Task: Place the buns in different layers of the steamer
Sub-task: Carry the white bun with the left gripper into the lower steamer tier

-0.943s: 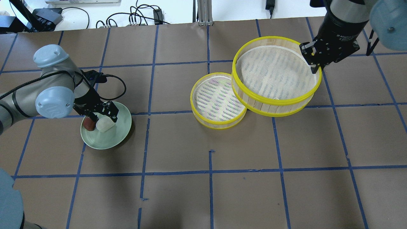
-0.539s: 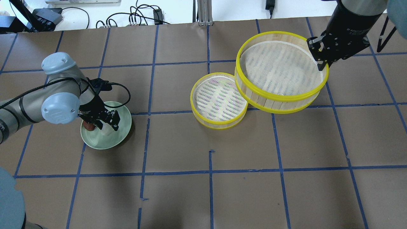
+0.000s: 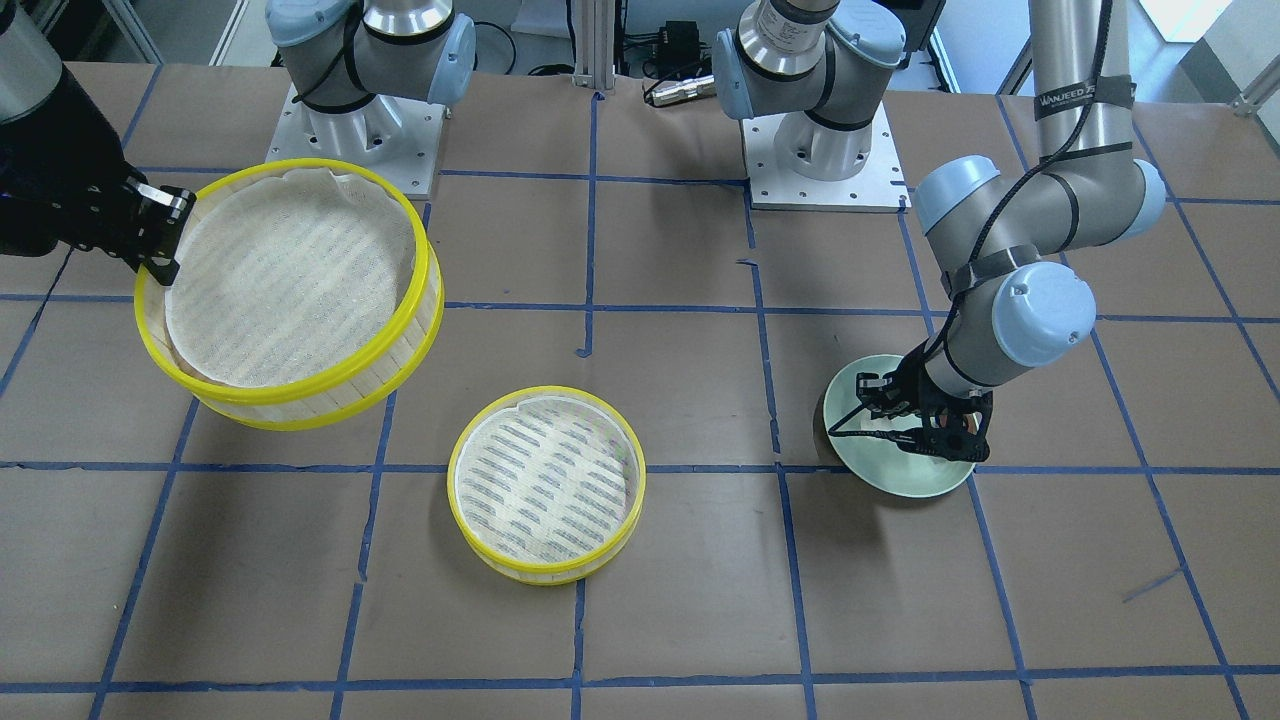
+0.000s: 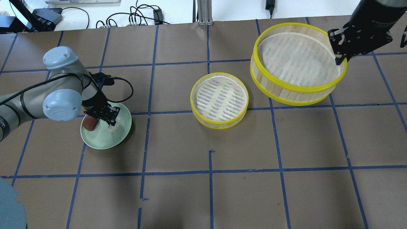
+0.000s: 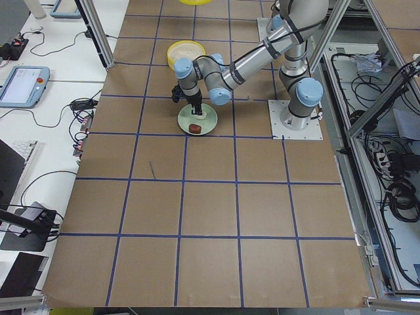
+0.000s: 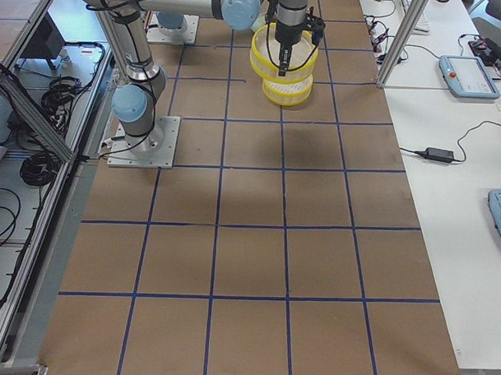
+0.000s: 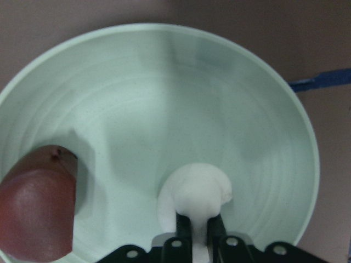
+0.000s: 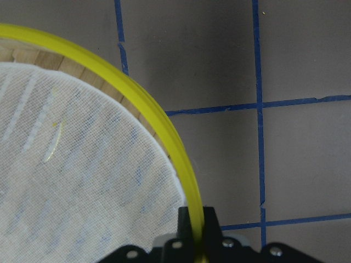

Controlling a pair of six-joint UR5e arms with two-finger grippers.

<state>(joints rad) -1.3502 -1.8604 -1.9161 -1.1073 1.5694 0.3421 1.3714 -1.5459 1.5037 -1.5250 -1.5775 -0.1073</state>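
The left hand (image 7: pixel 200 226), pinching the white bun (image 7: pixel 196 189) on the plate (image 4: pixel 101 144) at centre left, should lift gently straight up while the right hand (image 4: pixel 341 59) holds its tray (image 4: pixel 295 95) level, upper right.

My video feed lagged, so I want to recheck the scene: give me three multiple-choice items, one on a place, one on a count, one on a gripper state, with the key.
1. Where is the reddish-brown bun? A) in the tray on the table B) on the green plate C) in the held tray
2. How many buns lie in the trays? A) none B) one C) two
3. The right gripper is: A) open B) shut on a tray's yellow rim C) shut on a bun
1 B: it lies on the plate beside the white bun. 2 A: both liners are bare. 3 B: its fingers clamp the held tray's rim.
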